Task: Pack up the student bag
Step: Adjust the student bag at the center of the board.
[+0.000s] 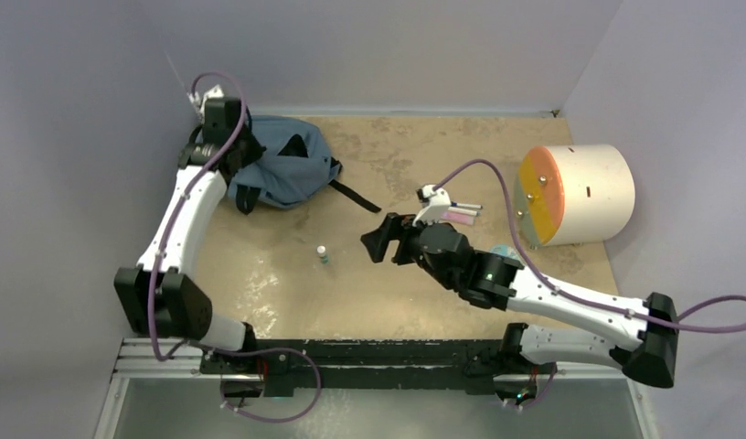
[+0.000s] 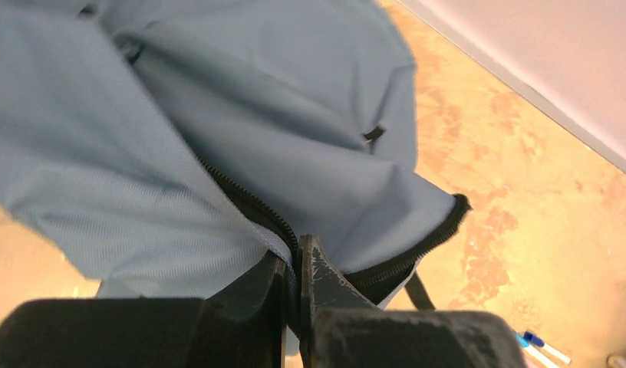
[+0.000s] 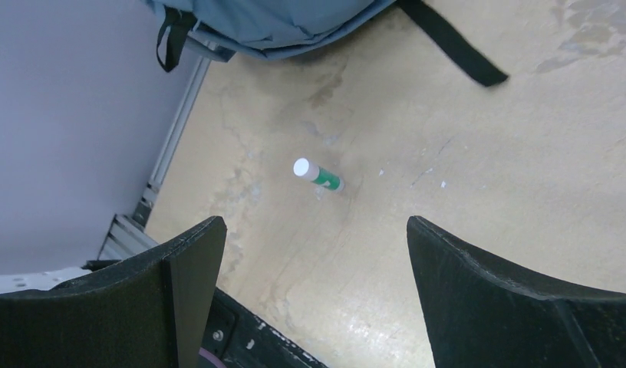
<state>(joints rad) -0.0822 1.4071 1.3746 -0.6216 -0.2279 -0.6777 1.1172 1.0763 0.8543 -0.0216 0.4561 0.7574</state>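
One student bag [image 2: 103, 153], zipper edge clamped inside left end effector [image 2: 295, 259]

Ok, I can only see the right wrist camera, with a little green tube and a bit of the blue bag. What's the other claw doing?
Observer: The left claw is shut on the student bag, pinching the fabric right beside the zipper.
Operator: Is the bag open?
Observer: It looks so: in the left wrist view the zipper's two sides stand apart by that claw.
Operator: Anything else lying around?
Observer: Yes, some pens lie on the table off to the right, near a big white cylinder with an orange face.
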